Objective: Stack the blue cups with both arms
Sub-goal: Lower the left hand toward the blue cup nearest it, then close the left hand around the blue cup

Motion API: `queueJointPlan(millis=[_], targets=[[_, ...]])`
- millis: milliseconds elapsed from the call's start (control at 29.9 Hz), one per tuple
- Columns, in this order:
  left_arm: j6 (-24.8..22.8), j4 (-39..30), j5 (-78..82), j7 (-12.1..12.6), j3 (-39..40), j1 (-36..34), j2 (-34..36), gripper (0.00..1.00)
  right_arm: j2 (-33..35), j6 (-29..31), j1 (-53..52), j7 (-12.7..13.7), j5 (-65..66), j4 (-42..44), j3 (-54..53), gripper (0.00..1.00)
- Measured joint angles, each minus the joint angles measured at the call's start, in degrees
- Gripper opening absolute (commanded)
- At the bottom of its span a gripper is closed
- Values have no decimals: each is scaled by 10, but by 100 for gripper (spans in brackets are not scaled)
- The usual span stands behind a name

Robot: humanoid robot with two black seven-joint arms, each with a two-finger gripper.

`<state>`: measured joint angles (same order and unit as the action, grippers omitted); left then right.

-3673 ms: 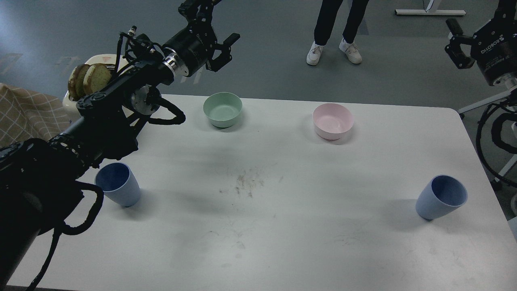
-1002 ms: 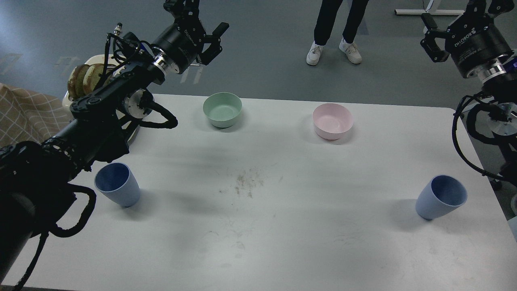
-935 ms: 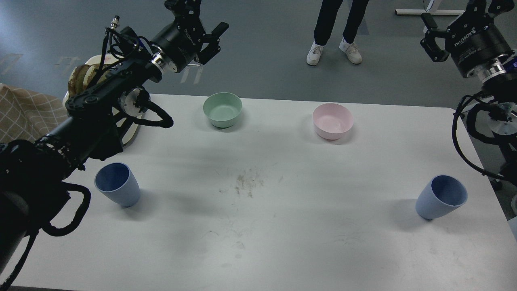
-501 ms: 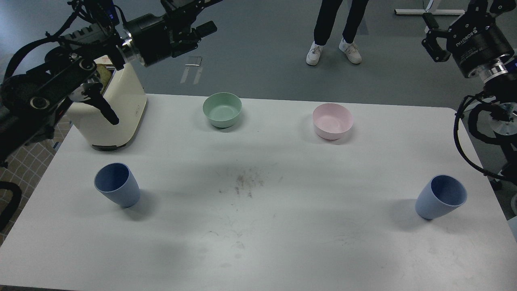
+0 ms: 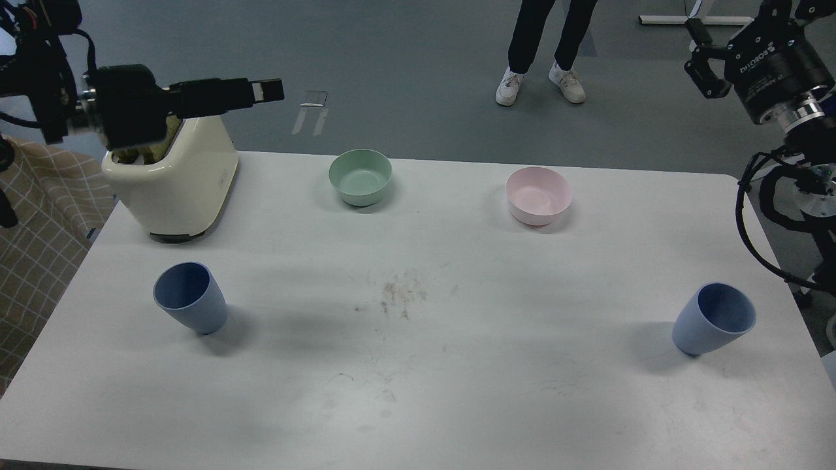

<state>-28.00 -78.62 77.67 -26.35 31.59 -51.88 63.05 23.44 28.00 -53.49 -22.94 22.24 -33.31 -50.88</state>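
Two dusty-blue cups stand upright and empty on the white table [image 5: 457,405]: the left cup [image 5: 190,305] near the left edge and the right cup [image 5: 714,318] near the right edge, far apart. My left gripper [image 5: 261,91] is high at the far left, above the toaster, pointing right and seen side-on, so its fingers merge into one bar. My right gripper [image 5: 751,16] is high at the top right, beyond the table's far corner, with its fingers spread wide and empty. Neither gripper is near a cup.
A mint-green bowl [image 5: 360,176] and a pink bowl [image 5: 538,194] sit at the back of the table. A cream toaster [image 5: 173,176] stands at the back left. Scuff marks show mid-table. A person's legs [image 5: 542,52] stand beyond the table. A chequered cloth [image 5: 32,222] is at the left.
My left arm has swung left, uncovering the toaster and the left cup's surroundings. My right gripper has barely moved. The cups and bowls have not moved.
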Motion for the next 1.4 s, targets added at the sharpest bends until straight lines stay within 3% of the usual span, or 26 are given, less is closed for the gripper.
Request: queueJointPlan(millis=[167,367,801,1403], targets=[[0,-53,51,-13,0,52,90,98,-4,0,0,0,0,0,0,100],[0,-63,131,-16,-3,103,124,98,-5,0,1,0,0,0,0,100],[60,-3,211,-17,-93,126,85,98,-5,0,1,0,0,0,0,100],[74,57,246,-16,-101,156,51,95,-10,0,3,-2,0,0,-2,100]])
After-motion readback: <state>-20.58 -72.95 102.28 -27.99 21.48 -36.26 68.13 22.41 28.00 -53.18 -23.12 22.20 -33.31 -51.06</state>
